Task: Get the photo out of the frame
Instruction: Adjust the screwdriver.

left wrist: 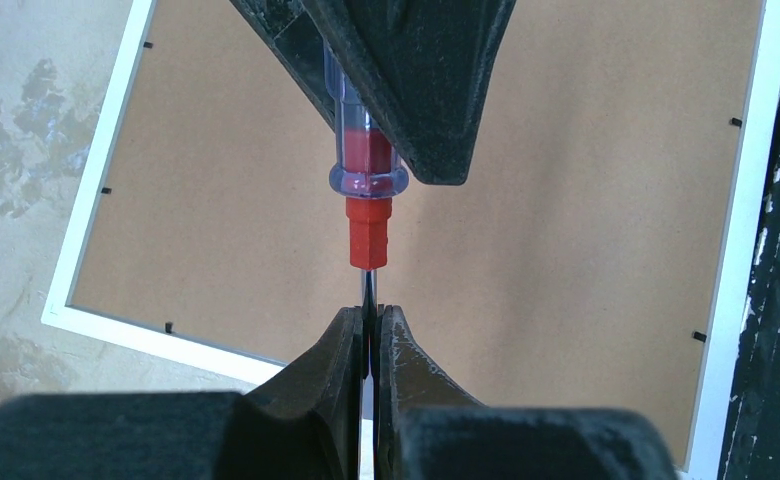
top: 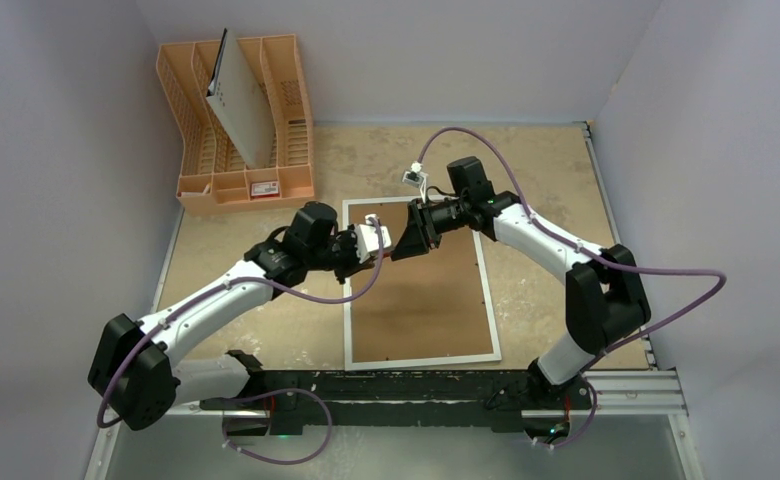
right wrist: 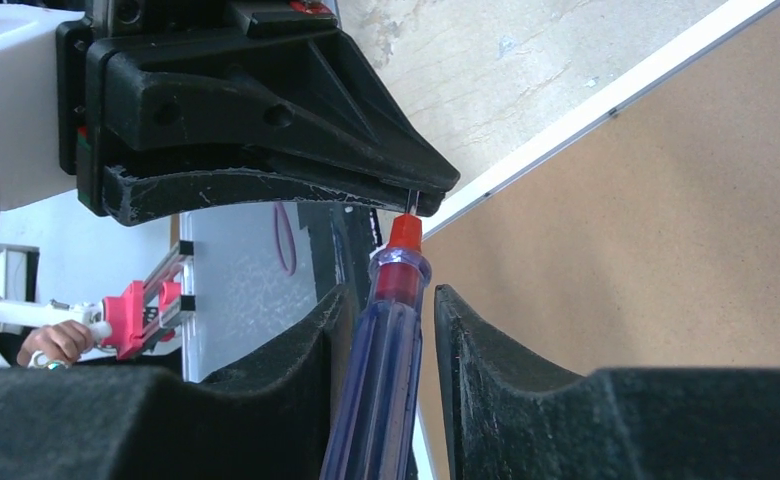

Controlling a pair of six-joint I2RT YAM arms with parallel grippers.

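Your left gripper (left wrist: 368, 318) sits nearest, its jaws clamped on the thin metal shaft of a screwdriver (left wrist: 368, 175). Your right gripper (right wrist: 391, 295) straddles the clear handle; those jaws do not grip it yet. Below both, the frame (top: 421, 300) lies brown back up on the table (top: 546, 190), the photo hidden.

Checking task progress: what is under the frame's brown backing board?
Nothing beneath shows. The backing board sits in the frame, small black clips along its edge; any photo below is covered. The left gripper holds a screwdriver above it.
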